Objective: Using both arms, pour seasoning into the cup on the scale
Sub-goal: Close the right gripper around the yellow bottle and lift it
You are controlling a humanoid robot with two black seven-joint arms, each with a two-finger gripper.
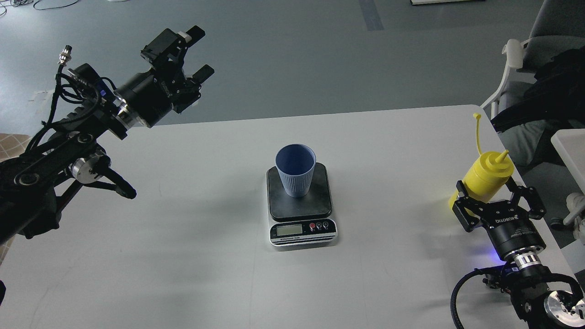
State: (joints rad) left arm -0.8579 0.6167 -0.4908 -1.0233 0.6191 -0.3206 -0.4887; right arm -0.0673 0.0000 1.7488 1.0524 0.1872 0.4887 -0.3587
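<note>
The blue-grey ribbed cup (295, 169) stands upright on the dark platform of the scale (301, 205) at the middle of the table. The yellow squeeze bottle (485, 178) stands at the table's right edge, its tethered cap sticking up. My right gripper (496, 194) is open, its two fingers on either side of the bottle's lower body and not closed on it. My left gripper (198, 51) is open and empty, raised high at the far left, well away from the cup.
The white table (183, 256) ends just right of the bottle. A white-framed chair (516, 55) with dark fabric stands beyond the right edge. Grey floor lies behind the table's far edge.
</note>
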